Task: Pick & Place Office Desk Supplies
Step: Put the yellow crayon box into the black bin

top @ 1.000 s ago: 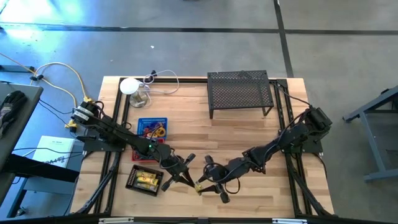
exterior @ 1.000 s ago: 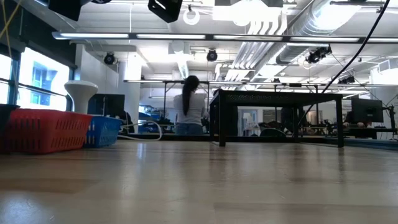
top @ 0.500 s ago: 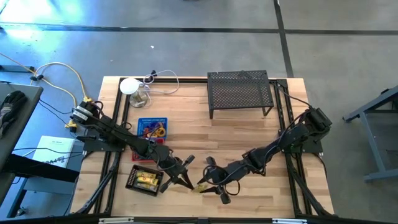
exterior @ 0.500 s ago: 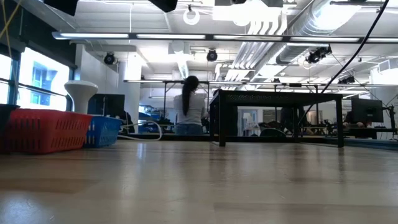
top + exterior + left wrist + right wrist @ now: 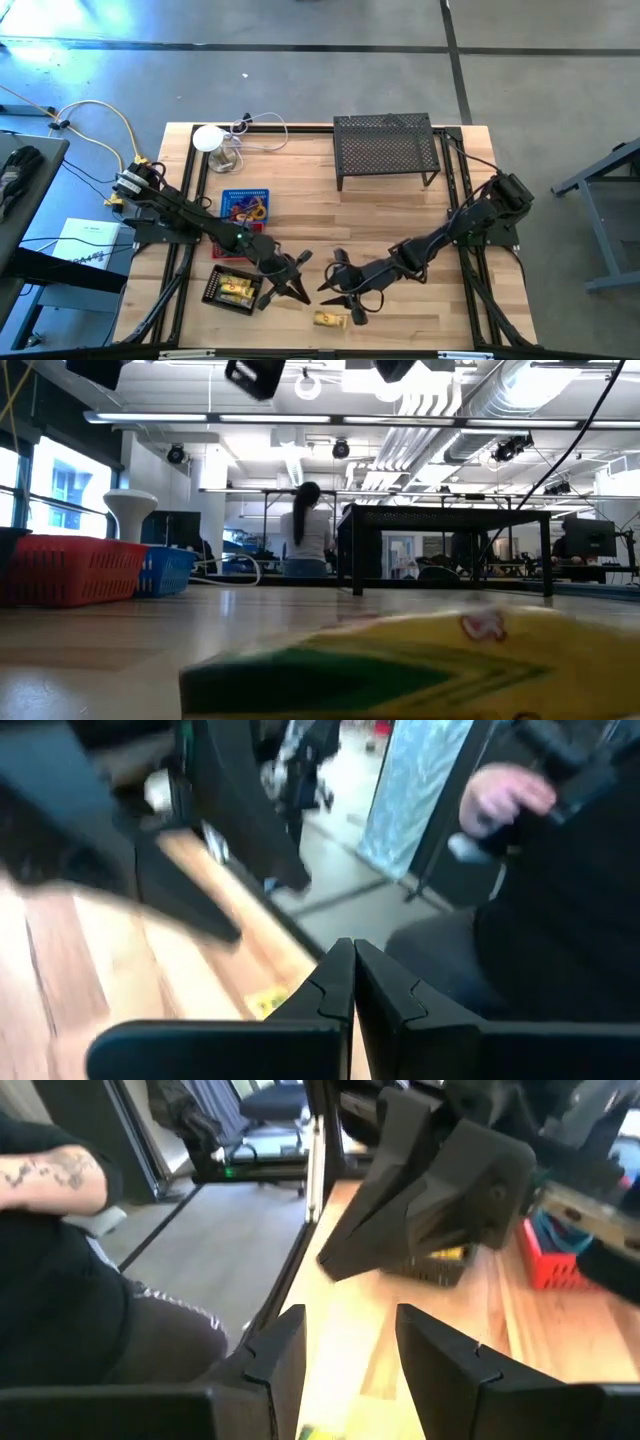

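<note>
Our right gripper (image 5: 340, 302) has its two fingers (image 5: 275, 1355) standing part-way apart with nothing between them, hanging well above the table, back from the front edge; a small yellow box (image 5: 329, 319) lies on the wood directly below and in front of it, touching neither finger, so we judge it is loose rather than gripped. Seen from table height, that same yellow-and-green pack fills the foreground, lying flat close to the lens. Our left gripper (image 5: 291, 284) has its fingers (image 5: 335, 982) pressed together, holding nothing, and it sits just beside the black tray (image 5: 233, 288) that already carries yellow items, probably parked clear so the right arm can work. Farther back, the small blue bin (image 5: 245, 206) holds a jumble of coloured supplies, placed within the left arm's reach. The black mesh shelf (image 5: 386, 150) and the white round device (image 5: 208, 138) stand well apart at the back. A person's hand (image 5: 505, 795) shows beyond the table's front edge.
</note>
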